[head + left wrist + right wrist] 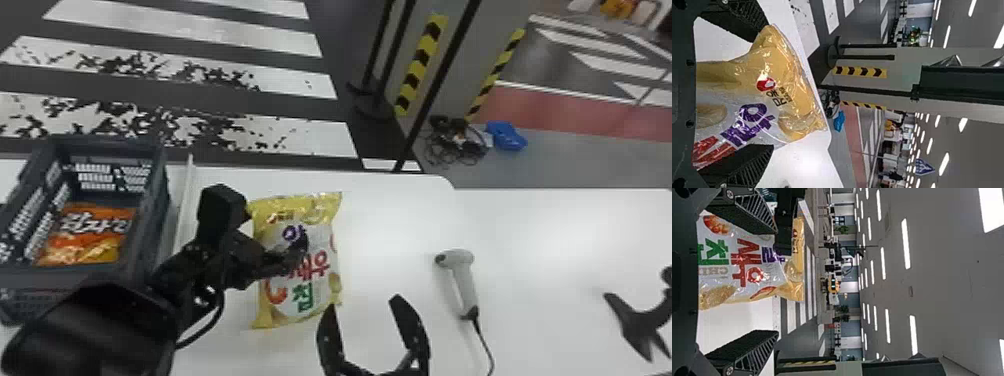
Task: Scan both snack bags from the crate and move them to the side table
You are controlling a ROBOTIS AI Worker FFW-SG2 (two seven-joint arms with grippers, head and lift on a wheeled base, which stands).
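The yellow snack bag (320,305) is at the far edge's side of the white tabletop (385,220), right of the crate. I cannot tell whether it lies flat or is slightly raised. The left gripper (295,257) is at it, its jaws wide open; one finger crosses the printed front, and I cannot tell whether either finger presses the film. The right gripper (375,332) is near the bag's lower right corner, its jaws also wide open above the tabletop.

Left of the yellow bag, the left arm (115,320) covers the crate's near right corner and part of the bag. Between crate and bag runs a thin pale strip (186,200). The dark grey crate (156,200), by the tabletop's left end, holds the orange snack bag (95,240), with the walls standing around it.

To the right are the pale scanner (462,280), its black cord (485,345) running toward the near edge, and a forked black object (645,325).

The yellow bag is glossy, crinkled film, puffed out, with flattened ends. The crate is rigid, with slotted walls; the scanner has a rounded head and slim handle. Ridges line the black fingers (752,166).
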